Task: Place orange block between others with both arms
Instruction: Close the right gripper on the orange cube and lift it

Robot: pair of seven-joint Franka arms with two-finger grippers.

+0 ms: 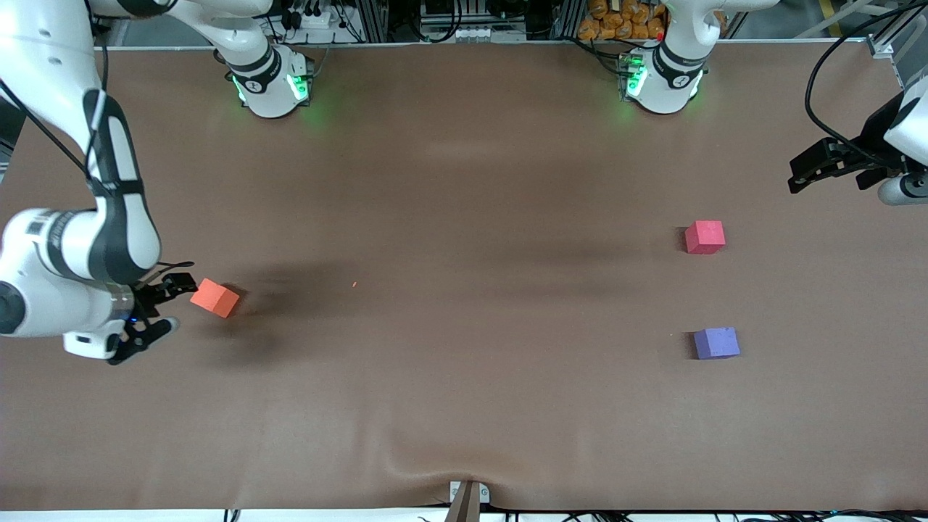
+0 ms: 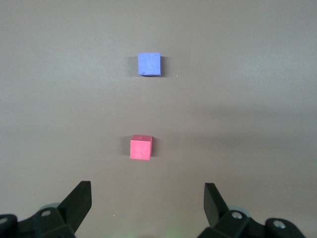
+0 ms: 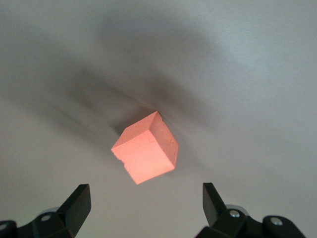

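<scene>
Nothing is placed yet: the orange block [image 1: 214, 298] lies untouched on the worktop [image 1: 449, 348] at the right arm's end, just beside the spread right hand [image 1: 164, 302]; the red block [image 1: 705, 237] and purple block [image 1: 716, 343] are waiting well apart, near the spread, idle left hand [image 1: 805, 172]

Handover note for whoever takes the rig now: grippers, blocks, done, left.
Right gripper: open, low beside the orange block, holding nothing.
Left gripper: open, empty, up at the left arm's end of the table, waiting.
Orange block: on the table at the right arm's end, not gripped.
Pinkish-red cube and purple cube: at the left arm's end, apart, purple nearer the front camera.
Done: right arm's approach only.
Left: grasp the orange block, carry it across, likely passing it to the left arm, set it between the two cubes.
</scene>
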